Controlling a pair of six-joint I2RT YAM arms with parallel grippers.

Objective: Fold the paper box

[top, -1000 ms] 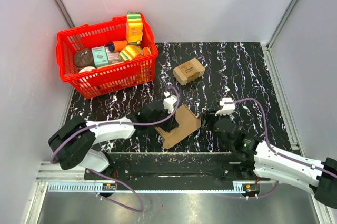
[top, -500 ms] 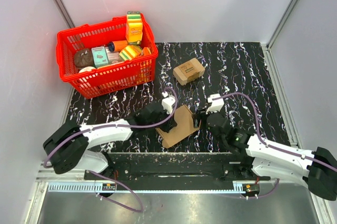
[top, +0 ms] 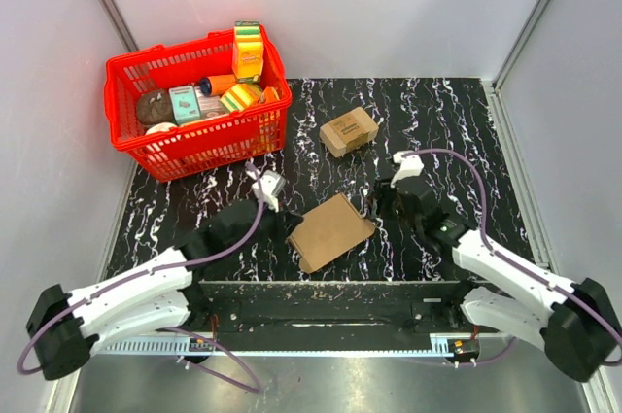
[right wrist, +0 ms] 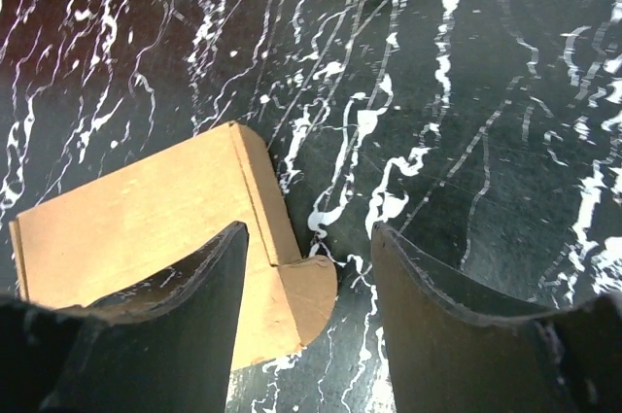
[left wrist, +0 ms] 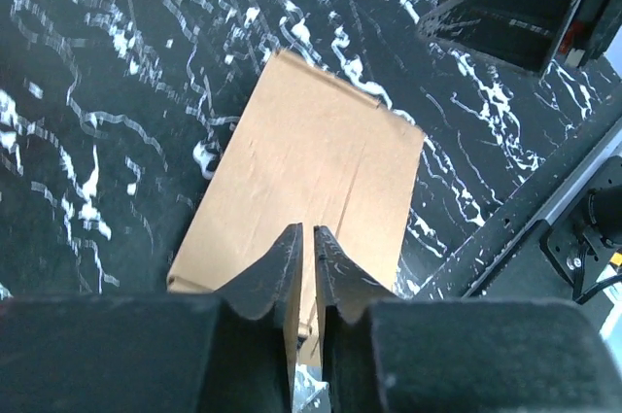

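The paper box (top: 330, 231) lies flat and folded on the table (top: 447, 131), close to its near edge and about midway along it. The left gripper (left wrist: 307, 230) is at the box's left end, jaws parted only a crack, holding nothing. The right gripper (right wrist: 309, 233) hovers over the box's right corner, jaws spread wide, gripping nothing.

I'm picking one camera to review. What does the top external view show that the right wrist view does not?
Only the top external view shows the groceries in the red basket, the printed top of the smaller box, and both arms. Only the right wrist view shows, close up, the right gripper open over a rounded corner tab. Both show the paper box lying flat on the black marbled table.
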